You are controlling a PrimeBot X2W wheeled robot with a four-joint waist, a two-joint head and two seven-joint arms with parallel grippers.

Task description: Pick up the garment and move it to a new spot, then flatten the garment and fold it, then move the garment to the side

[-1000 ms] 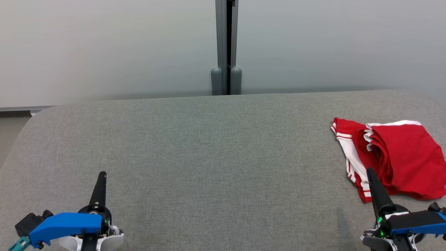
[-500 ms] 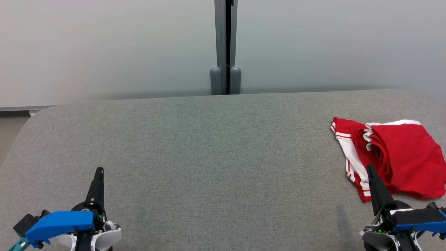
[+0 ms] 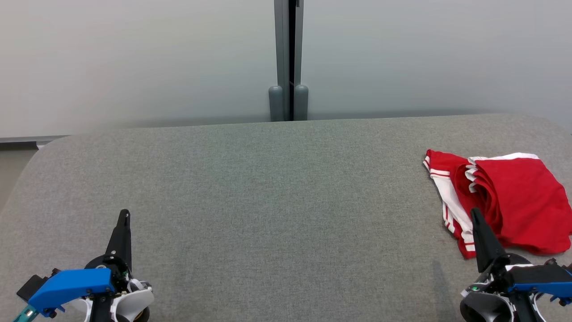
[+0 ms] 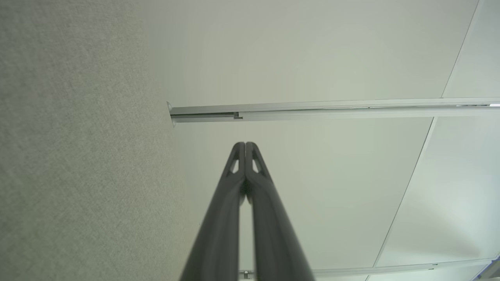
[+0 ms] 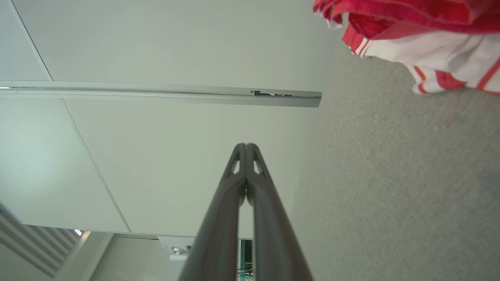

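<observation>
Bearing red garment [image 3: 518,201], grey fabric surface [image 3: 268,192], pale wall [image 3: 134,58]

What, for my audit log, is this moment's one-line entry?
garment: red-white, lying on grey surface, far right | left hand: shut, empty | right hand: shut, empty, near garment

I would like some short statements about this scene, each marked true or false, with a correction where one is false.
1. The red garment lies on the right part of the grey table. True.
2. The right gripper holds the garment. False: it is shut on nothing, and the garment lies free beside it.
3. The left gripper is shut. True.
4. The garment is spread out flat. False: it lies bunched, with folds.
</observation>
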